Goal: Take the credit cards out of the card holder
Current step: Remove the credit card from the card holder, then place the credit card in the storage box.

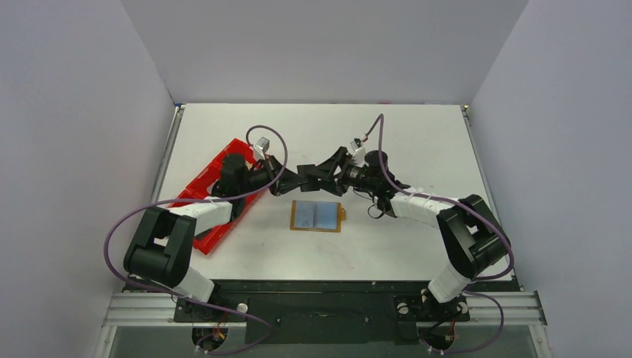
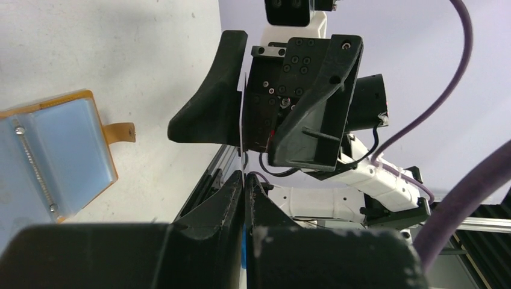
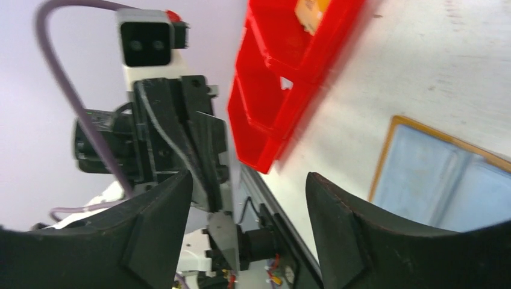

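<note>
The table (image 1: 417, 246) was white and flat. Three plain, pale grey walls stood around it: a back wall (image 1: 320, 45), a left wall (image 1: 67, 134) and a right wall (image 1: 574, 134). The light was soft and even.

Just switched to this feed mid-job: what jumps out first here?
The two grippers meet tip to tip in mid-air above the table centre: the left gripper is shut on what looks like a credit card seen edge-on, while the right gripper stands open around it. Just nearer the arm bases, the tan card holder lies opened flat, blue-grey inside. The red tray sits at the table's left edge.
</note>
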`<state>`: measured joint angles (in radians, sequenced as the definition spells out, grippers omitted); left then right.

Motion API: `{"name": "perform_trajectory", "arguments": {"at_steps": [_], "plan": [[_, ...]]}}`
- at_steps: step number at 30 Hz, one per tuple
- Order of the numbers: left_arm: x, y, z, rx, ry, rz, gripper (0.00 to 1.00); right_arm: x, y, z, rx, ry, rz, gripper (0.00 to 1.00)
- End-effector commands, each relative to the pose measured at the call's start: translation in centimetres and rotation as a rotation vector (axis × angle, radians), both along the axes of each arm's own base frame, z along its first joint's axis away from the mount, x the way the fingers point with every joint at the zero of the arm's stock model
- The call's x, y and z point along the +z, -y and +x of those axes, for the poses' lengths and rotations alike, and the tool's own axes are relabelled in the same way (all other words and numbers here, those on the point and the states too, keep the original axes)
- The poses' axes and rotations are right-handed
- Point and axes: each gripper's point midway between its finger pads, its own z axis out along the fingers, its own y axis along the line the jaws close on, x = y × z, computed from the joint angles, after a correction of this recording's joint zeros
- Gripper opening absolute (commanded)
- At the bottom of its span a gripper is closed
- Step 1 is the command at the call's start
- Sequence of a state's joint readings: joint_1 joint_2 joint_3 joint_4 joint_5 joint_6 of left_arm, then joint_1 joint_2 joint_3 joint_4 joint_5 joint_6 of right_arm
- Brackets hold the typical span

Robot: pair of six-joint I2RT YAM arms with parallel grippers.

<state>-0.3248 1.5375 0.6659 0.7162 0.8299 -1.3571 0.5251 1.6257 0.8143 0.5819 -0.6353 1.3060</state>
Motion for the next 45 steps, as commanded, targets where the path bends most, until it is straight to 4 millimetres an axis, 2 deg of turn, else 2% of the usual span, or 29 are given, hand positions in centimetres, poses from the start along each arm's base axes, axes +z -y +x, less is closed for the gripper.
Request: {"name": "perform_trajectory", "arguments": {"at_steps": [1, 2, 3, 4, 5, 6, 7, 8, 9, 10, 11, 16, 17, 18, 21, 25, 32, 40, 45], "plan": [[0.1, -0.3, 0.1, 0.013, 0.037, 0.032, 0.00, 0.4, 0.8, 0.1, -0.027, 0.065, -0.133, 0.67], [0.3, -0.5, 0.4, 0.034, 0.047, 0.046, 0.00, 0.3, 1.1, 0.4, -0.033, 0.091, -0.174, 0.67], [-0.7, -0.7, 0.2, 0.038, 0.021, 0.091, 0.00, -0.9, 2.0, 0.4, -0.064, 0.053, -0.243, 0.67], [-0.5, -1.0, 0.7, 0.061, 0.069, 0.130, 0.00, -0.9, 2.4, 0.6, -0.069, 0.082, -0.287, 0.67], [-1.7, -1.5, 0.7, 0.090, 0.020, 0.188, 0.00, -1.8, 3.3, 0.6, -0.096, 0.055, -0.350, 0.67], [-1.3, -1.9, 0.9, 0.102, 0.066, 0.225, 0.00, -1.9, 3.7, 0.8, -0.103, 0.077, -0.386, 0.67], [-2.6, -2.7, 0.8, 0.131, 0.013, 0.284, 0.00, -2.6, 4.7, 0.7, -0.129, 0.055, -0.442, 0.67], [-2.0, -3.2, 1.0, 0.147, 0.048, 0.312, 0.00, -2.7, 5.1, 0.8, -0.131, 0.067, -0.477, 0.67], [-2.9, -3.9, 0.9, 0.172, 0.009, 0.358, 0.00, -3.4, 5.9, 0.6, -0.146, 0.049, -0.523, 0.67], [-2.4, -4.7, 1.0, 0.193, 0.031, 0.380, 0.00, -3.4, 6.2, 0.7, -0.146, 0.060, -0.548, 0.67], [-3.2, -5.4, 0.7, 0.210, -0.011, 0.419, 0.00, -3.8, 6.6, 0.6, -0.154, 0.053, -0.574, 0.67], [-4.0, -10.1, -0.5, 0.308, -0.068, 0.577, 0.00, -4.5, 7.7, 0.3, -0.157, 0.065, -0.640, 0.67], [-3.6, -11.1, -0.5, 0.344, -0.060, 0.604, 0.00, -4.6, 8.0, 0.1, -0.157, 0.068, -0.657, 0.67], [-4.2, -12.5, -1.2, 0.358, -0.097, 0.646, 0.00, -4.7, 8.1, 0.1, -0.157, 0.071, -0.665, 0.67], [-3.7, -15.8, -2.1, 0.445, -0.108, 0.722, 0.00, -5.1, 9.0, -0.2, -0.160, 0.081, -0.705, 0.67], [-3.5, -21.0, -3.6, 0.569, -0.182, 0.818, 0.00, -5.8, 9.5, -0.7, -0.149, 0.084, -0.732, 0.67], [-3.9, -27.4, -6.6, 0.731, -0.317, 1.034, 0.00, -6.3, 9.7, -0.8, -0.127, 0.092, -0.760, 0.67], [-3.8, -31.9, -8.9, 0.864, -0.427, 1.162, 0.00, -6.9, 9.6, -0.8, -0.109, 0.088, -0.770, 0.67], [-4.2, -33.7, -9.9, 0.916, -0.485, 1.210, 0.00, -7.1, 9.5, -0.7, -0.103, 0.086, -0.770, 0.67]]}}
